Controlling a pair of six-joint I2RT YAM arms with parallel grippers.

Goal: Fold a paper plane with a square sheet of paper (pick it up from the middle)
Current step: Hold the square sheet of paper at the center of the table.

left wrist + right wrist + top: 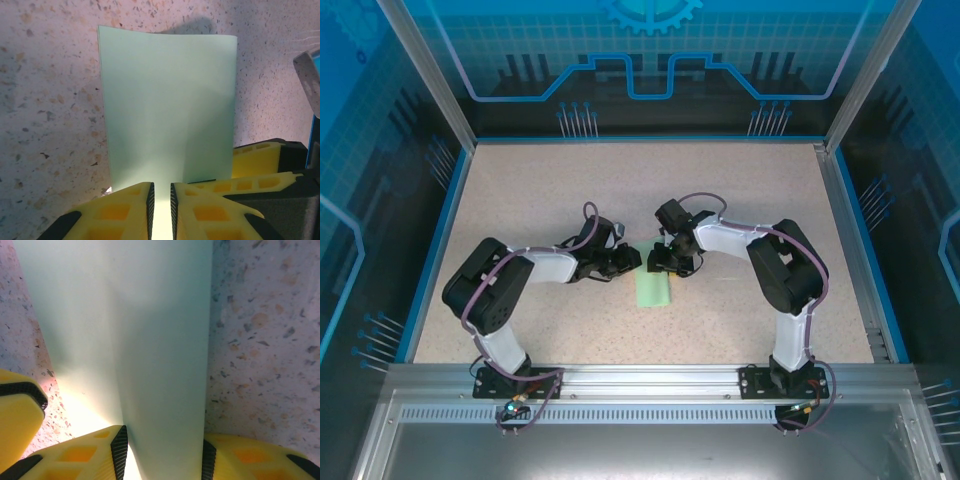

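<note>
Beige speckled counter (540, 200) takes up the whole work area. Over its middle the left arm (510, 285) and the right arm (780, 265) reach in toward each other until their tips almost meet. Just near of that meeting point lies the sheet of paper (655, 290), pale green; from above it looks like a narrow rectangle, not a full square. In the left wrist view the paper (167, 105) runs away from the camera with two square far corners and a soft ridge down its length. It seems to be doubled over along the middle, or close to it. The left jaws are nearly closed, with a thin sliver of green showing between them, so I judge they do not yet pinch the paper. The right jaws stand partway apart, one on either side of a raised strip of the paper (120, 330); I cannot tell whether they press on it. By my reading the first lengthwise fold is about as far as things have got: no slanted nose folds, no wings and no pointed dart shape show, so most of the plane is left to make.
</note>
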